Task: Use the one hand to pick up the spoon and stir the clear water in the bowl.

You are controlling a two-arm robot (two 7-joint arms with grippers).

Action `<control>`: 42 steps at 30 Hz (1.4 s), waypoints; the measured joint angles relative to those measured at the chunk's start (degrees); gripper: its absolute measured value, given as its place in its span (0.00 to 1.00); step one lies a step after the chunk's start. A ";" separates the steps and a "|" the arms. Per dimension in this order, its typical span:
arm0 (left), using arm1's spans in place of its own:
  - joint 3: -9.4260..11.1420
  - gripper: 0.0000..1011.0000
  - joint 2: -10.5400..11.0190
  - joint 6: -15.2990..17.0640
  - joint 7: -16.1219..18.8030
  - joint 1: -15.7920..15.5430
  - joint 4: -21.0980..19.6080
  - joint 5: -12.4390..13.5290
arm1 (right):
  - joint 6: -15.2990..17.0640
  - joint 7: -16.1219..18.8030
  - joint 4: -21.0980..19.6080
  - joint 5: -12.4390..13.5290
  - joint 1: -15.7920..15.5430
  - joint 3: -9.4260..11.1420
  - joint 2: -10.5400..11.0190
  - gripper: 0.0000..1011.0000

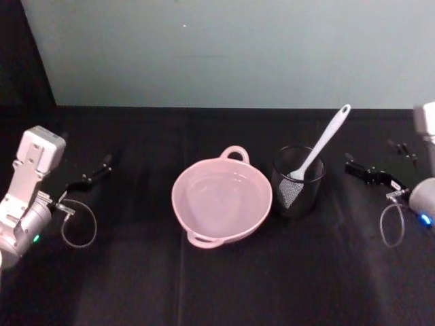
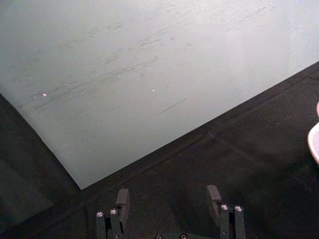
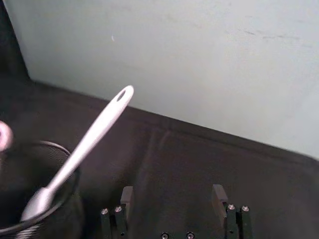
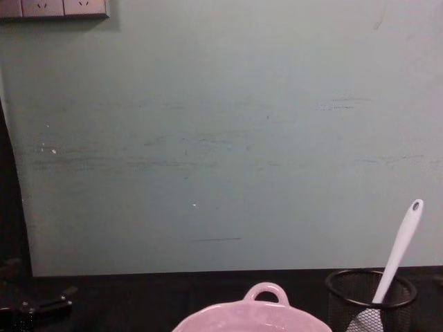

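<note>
Overhead, the head view gives the layout: pink bowl [image 1: 222, 200] at centre of the black surface [image 1: 204, 285], black wire-mesh cup [image 1: 298, 181] just beside it on the robot's right, rims near or touching, cannot tell which. White spoon [image 1: 319, 145] stands blade-down in the cup, handle leaning up and away toward the right. Clear water [image 1: 217, 197] is hard to make out; faint sheen inside the bowl only.

Left claw [image 1: 87, 178] sits low at the left side, well apart from the bowl. Right claw [image 1: 367, 173] sits at the right, near the cup, not touching it.

Wrist views add finger state: left claw [image 2: 169, 199] fingers apart, nothing between them, a sliver of bowl rim [image 2: 314, 142] cut off at the frame edge. Right claw [image 3: 172, 197] fingers apart, also empty; spoon [image 3: 84, 144] and cup [image 3: 35, 199] beside it, cup partly cut off.

Chest view adds side profile: spoon handle hole [image 4: 416, 205] visible, bowl [image 4: 256, 315] cropped at the bottom, blade seen dimly through the mesh
</note>
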 joint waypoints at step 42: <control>0.00 1.00 0.00 0.00 0.00 0.00 0.00 0.00 | -19.80 -3.83 15.45 -14.50 4.77 -2.76 -7.74 0.99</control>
